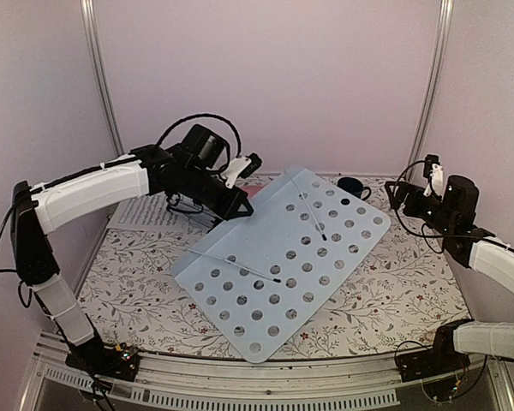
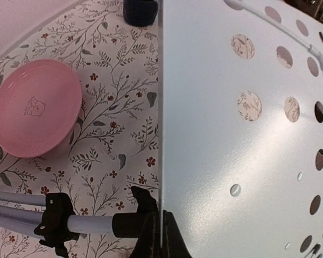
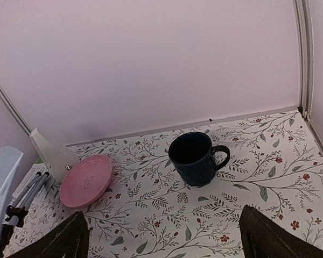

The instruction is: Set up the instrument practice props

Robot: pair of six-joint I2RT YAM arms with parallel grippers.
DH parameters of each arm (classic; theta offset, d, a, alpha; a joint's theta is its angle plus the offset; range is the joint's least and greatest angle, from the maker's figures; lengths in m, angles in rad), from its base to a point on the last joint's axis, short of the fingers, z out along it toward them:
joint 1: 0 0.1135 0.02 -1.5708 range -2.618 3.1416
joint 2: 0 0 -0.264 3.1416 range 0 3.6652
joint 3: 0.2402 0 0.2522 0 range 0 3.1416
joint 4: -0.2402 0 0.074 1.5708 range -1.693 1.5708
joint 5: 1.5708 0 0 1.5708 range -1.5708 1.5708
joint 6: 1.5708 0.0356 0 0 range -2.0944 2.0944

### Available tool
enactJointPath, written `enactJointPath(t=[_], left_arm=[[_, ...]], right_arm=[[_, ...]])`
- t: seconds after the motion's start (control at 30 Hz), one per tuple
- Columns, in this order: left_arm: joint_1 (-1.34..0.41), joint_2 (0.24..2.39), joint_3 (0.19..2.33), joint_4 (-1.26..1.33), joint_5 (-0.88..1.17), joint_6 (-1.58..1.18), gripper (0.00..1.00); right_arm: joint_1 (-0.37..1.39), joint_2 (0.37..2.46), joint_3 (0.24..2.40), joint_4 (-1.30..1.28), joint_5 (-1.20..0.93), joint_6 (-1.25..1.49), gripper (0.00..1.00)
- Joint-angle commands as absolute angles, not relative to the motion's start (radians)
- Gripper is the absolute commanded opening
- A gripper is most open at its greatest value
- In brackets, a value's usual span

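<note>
The pale blue-grey perforated music stand (image 1: 283, 257) fills the middle of the top view, its desk tilted with wire page holders on its face. My left gripper (image 1: 242, 208) is shut on the desk's upper left edge. In the left wrist view the thin edge (image 2: 162, 134) runs between the fingers (image 2: 151, 239), with the silver tripod legs (image 2: 16, 209) at lower left. A white music sheet (image 1: 146, 214) lies under the left arm. The white pyramid metronome (image 3: 51, 153) stands at the back left. My right gripper (image 3: 164, 242) is open and empty, in front of the mug. The green sheet is not clearly visible.
A dark blue mug (image 3: 195, 159) stands near the back wall, right of the stand (image 1: 353, 186). A pink plate (image 3: 86, 180) lies between the mug and the metronome, and also shows in the left wrist view (image 2: 35, 107). Walls close in the back and both sides.
</note>
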State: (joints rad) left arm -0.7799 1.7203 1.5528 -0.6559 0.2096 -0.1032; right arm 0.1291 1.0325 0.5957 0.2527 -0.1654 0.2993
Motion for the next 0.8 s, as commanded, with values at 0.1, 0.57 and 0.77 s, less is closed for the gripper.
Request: enactJointPath(t=[0.1, 0.57, 0.77], left_arm=[[-0.742, 1.575, 1.769, -0.491, 0.358, -0.187, 0.0], [-0.741, 1.62, 2.176, -0.659, 0.319, -0.221, 0.0], [-0.74, 1.597, 2.204, -0.631, 0.357, -0.309, 0.0]], right_arm=[[0.132, 0.989, 0.569, 0.32, -0.152, 0.31, 0.99], [0.132, 1.019, 0.517, 0.482, -0.341, 0.298, 0.99], [0.132, 1.07, 0.529, 0.547, -0.483, 0.303, 0.99]])
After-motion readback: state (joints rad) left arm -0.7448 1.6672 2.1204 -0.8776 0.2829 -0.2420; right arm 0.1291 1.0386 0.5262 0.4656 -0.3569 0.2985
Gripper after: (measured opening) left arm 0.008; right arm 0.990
